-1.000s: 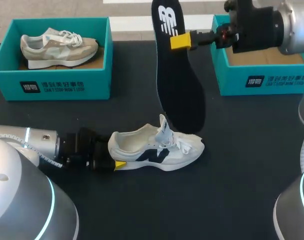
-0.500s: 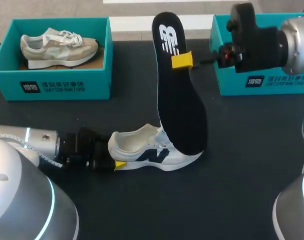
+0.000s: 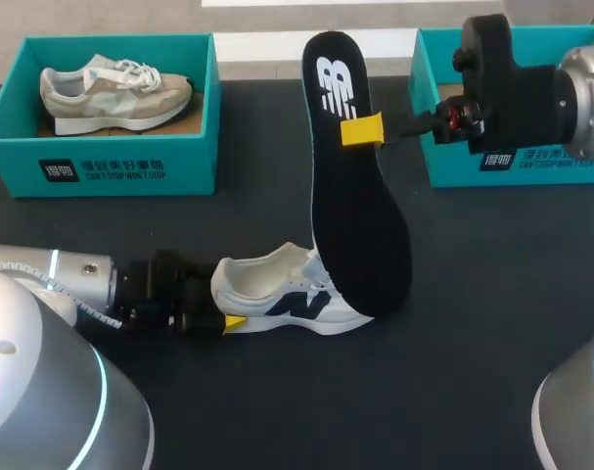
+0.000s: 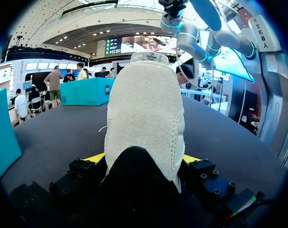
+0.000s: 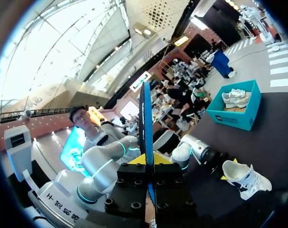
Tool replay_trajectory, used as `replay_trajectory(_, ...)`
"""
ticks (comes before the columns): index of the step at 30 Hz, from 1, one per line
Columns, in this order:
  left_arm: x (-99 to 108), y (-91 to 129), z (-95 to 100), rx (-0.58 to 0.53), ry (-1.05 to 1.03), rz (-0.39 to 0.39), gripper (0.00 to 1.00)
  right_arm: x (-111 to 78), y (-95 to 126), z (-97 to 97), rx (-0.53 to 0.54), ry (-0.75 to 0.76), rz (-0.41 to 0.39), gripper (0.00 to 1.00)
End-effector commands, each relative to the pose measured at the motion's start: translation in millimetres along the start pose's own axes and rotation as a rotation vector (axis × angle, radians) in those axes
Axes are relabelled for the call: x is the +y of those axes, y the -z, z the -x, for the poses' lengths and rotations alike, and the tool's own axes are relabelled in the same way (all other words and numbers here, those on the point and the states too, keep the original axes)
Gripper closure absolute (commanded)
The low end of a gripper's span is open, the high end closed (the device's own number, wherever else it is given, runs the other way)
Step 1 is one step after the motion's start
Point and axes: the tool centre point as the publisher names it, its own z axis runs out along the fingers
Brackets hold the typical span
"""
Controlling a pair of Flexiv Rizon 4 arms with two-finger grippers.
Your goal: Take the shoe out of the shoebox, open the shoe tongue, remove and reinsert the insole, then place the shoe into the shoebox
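Note:
A white shoe [image 3: 277, 294] with a dark side logo lies on the black table, toe to the right. My left gripper [image 3: 221, 308] is shut on its heel. In the left wrist view the heel [image 4: 146, 114] fills the gap between the yellow tips of that gripper [image 4: 144, 161]. My right gripper [image 3: 362, 130] is shut on a black insole [image 3: 360, 225], which hangs steeply with its lower end over the shoe's toe and hides it. In the right wrist view the insole [image 5: 145, 114] stands edge-on in my right gripper [image 5: 147, 159], and the shoe [image 5: 246, 178] lies far below.
A teal shoebox [image 3: 101, 157] holding a beige shoe [image 3: 115, 90] stands at the back left. A second teal shoebox [image 3: 517, 162] stands at the back right, partly behind my right arm. Bare black table lies in front of the white shoe.
My right arm has carried the insole down and slightly right, so its lower end now covers the shoe's toe and laces. The left arm and the shoe stayed still.

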Motion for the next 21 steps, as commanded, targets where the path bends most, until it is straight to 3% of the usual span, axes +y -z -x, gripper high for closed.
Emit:
replay_trajectory(1, 3.2, -1.0, 0.0, -0.002, 0.0, 0.0, 1.0, 6.2, -4.9, 3.1, 0.001, -0.001, -0.009, 1.0)
replay_trajectory(18, 3.2, -1.0, 0.0, -0.002, 0.0, 0.0, 1.0, 6.2, -4.9, 3.1, 0.001, -0.001, -0.009, 1.0)
replay_trajectory(20, -3.9, 1.9, -3.0, 0.015, 0.007, 0.001, 1.0, 6.2, -4.9, 3.1, 0.001, -0.001, -0.009, 1.0)
replay_trajectory(21, -5.6, 4.0, -4.3, 0.024, 0.004, 0.005, 0.87, 6.2, -4.9, 3.1, 0.001, -0.001, -0.009, 1.0)
